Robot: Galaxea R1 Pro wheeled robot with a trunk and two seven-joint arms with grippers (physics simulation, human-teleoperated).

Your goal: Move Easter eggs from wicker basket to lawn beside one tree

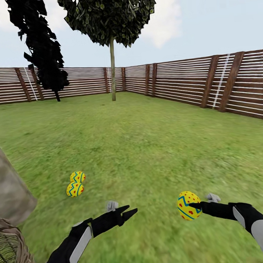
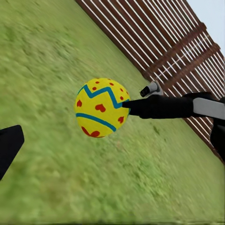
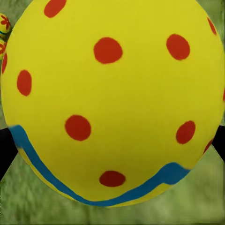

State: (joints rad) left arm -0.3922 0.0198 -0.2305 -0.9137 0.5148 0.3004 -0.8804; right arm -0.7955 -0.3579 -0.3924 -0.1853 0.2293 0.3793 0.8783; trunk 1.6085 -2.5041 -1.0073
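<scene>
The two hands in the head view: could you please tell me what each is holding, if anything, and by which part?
The right hand pinches an egg across its middle; the left hand holds nothing.

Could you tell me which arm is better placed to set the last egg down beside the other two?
Right. Its end effector already grips the third egg, held above the lawn. The left end effector holds nothing. The two eggs lie near the trunk, so the right arm probably must carry across.
</scene>
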